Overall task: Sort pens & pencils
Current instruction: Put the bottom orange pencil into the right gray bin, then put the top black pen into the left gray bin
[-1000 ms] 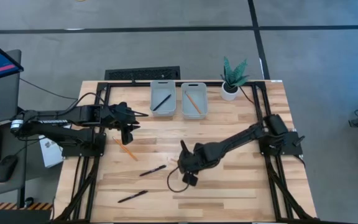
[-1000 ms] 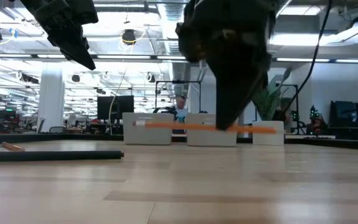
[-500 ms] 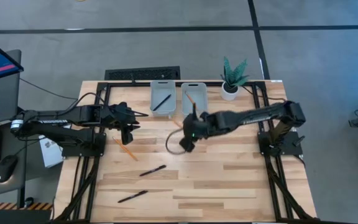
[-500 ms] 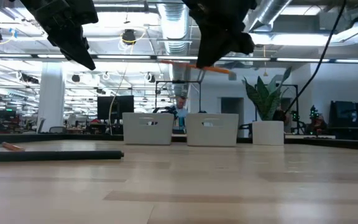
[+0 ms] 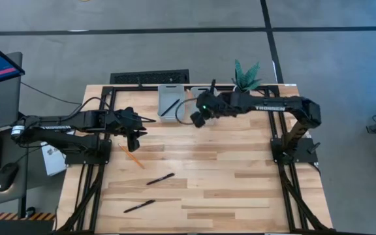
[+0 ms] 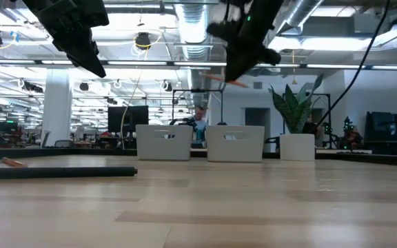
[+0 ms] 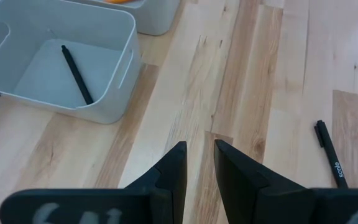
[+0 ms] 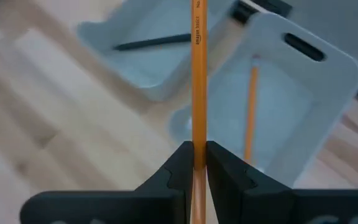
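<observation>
Right wrist view: pencil (image 8: 198,81) over tray rim (image 8: 272,28)

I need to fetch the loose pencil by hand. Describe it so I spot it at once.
Start at the wooden table and find the left pincer near its left edge. Just below it in the high view lies the pencil, flat on the wood. It is the only orange stick there; the two loose pens nearby are black.

Orange pencils (image 8: 198,74), black pens (image 7: 77,74), pale grey trays (image 7: 114,93), light wood-grain table (image 5: 240,176).
</observation>
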You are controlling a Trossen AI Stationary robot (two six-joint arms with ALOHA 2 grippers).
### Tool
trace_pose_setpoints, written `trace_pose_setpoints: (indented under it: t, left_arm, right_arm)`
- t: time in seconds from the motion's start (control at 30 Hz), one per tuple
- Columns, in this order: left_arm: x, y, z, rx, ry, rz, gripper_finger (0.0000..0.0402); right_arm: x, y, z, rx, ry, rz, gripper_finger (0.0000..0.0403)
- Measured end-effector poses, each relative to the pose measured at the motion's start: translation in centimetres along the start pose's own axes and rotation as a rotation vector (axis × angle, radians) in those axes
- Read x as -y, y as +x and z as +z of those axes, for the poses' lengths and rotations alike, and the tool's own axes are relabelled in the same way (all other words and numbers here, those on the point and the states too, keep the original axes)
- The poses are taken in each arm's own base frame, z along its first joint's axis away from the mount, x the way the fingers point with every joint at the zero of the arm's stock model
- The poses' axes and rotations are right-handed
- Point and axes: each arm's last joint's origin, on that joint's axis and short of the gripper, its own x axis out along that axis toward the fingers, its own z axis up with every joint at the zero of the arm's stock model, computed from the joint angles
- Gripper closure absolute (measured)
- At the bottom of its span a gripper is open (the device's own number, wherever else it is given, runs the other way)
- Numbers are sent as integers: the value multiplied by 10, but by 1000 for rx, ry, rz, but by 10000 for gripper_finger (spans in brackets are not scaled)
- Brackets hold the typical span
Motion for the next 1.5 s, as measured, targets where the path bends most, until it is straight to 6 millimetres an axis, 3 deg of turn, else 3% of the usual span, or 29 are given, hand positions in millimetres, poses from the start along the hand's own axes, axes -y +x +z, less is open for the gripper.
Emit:
trace_pose_setpoints:
  t: [0.13, 0.37, 0.73, 0.97, 1.27, 1.5]
  left_arm:
    - [0, 0, 0, 0, 0, 1, 330]
    - [-1, 0, -2, -23, 2, 7, 330]
    - [-2, 0, -5, -52, -6, 39, 330]
    - [-2, 0, -6, -57, -6, 39, 330]
    - [-2, 0, -6, -56, -7, 39, 330]
    - [-3, 0, -6, -54, -4, 49, 330]
  right_arm:
    - [16, 17, 12, -1, 52, -39, 337]
    - [42, 47, 14, -108, 47, -134, 337]
    - [44, 103, 1, -235, 23, -204, 337]
    - [41, 122, -8, -281, 4, -220, 337]
    - [40, 114, -5, -262, 6, -214, 337]
    - [47, 76, 0, -258, -8, -212, 337]
